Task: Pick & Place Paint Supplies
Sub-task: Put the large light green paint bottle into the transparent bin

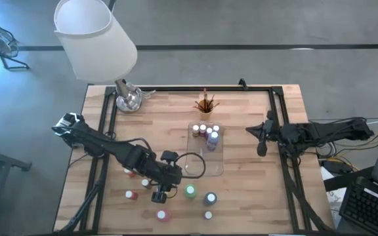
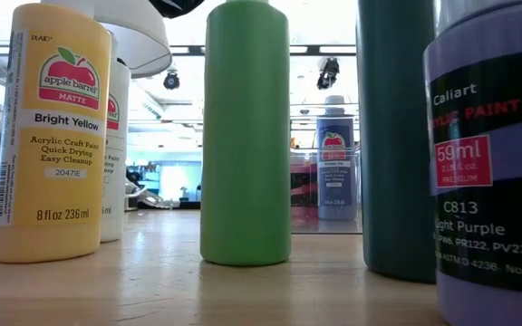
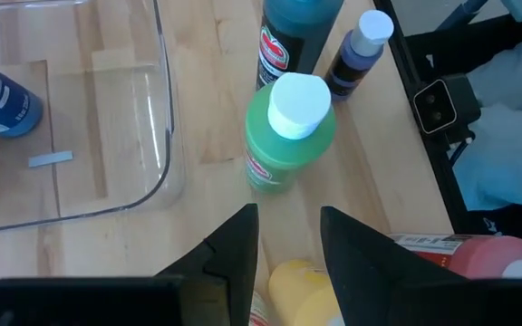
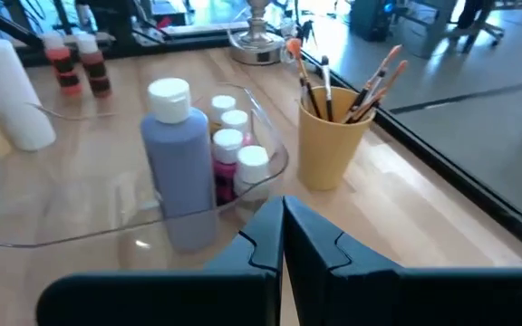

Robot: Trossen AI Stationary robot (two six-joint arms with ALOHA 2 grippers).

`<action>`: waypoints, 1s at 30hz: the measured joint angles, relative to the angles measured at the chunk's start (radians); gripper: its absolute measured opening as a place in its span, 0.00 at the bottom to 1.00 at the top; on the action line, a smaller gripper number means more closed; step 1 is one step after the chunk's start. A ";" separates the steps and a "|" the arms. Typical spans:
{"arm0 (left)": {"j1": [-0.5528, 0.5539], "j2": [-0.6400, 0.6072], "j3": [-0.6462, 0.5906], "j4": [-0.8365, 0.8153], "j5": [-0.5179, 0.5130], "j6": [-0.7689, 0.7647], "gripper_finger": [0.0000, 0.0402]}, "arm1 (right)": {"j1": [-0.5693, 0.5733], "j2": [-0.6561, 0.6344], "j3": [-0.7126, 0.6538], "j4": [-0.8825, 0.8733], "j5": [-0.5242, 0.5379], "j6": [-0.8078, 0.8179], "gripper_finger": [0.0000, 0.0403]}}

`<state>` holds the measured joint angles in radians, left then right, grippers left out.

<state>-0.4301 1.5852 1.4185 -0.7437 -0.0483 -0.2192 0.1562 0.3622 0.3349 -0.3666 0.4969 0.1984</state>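
Paint bottles stand on the wooden table near its front edge: a green one, a teal one, a small purple one and a yellow one. My left gripper hovers open above them. The yellow bottle shows through the gap between its fingers and the green one stands just ahead. The clear tray holds several bottles. Brushes stand in the yellow cup. My right gripper is shut, right of the tray.
A white lamp with a metal base stands at the far left corner. More small bottles and a pink one stand near the front edge. Black frame rails run along the table's sides. A keyboard lies off the table's right.
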 joint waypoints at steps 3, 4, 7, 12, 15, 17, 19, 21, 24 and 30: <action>0.000 0.000 0.000 -0.013 0.007 0.000 0.31 | 0.013 0.000 -0.002 0.001 -0.001 0.029 0.02; 0.000 0.000 0.000 -0.017 0.008 0.000 0.31 | 0.016 -0.001 -0.001 -0.005 -0.005 0.032 0.02; -0.004 0.000 0.000 -0.019 0.008 0.000 0.31 | 0.017 -0.002 0.013 -0.057 -0.049 0.058 0.02; -0.005 0.000 0.000 -0.018 0.010 0.003 0.31 | 0.017 0.000 0.017 -0.057 -0.080 0.098 0.02; -0.005 0.000 -0.001 -0.001 0.029 0.005 0.31 | 0.017 0.000 0.016 -0.057 -0.080 0.079 0.02; -0.006 0.000 -0.001 0.040 0.070 0.003 0.31 | 0.017 0.000 0.016 -0.057 -0.080 0.078 0.02; -0.011 0.000 -0.004 0.073 0.102 0.013 0.31 | 0.017 0.000 0.015 -0.057 -0.080 0.082 0.02; -0.014 0.000 -0.019 0.109 0.109 0.035 0.31 | 0.017 0.000 0.015 -0.056 -0.079 0.081 0.02; -0.013 0.001 -0.051 0.154 0.108 0.054 0.32 | 0.017 0.000 0.015 -0.057 -0.079 0.082 0.02; 0.004 0.002 -0.101 0.250 0.101 0.078 0.36 | 0.016 0.011 0.014 -0.056 0.057 0.075 0.02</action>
<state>-0.4259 1.5871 1.3177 -0.4935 0.0532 -0.1416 0.1722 0.3730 0.3492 -0.4225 0.5544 0.2736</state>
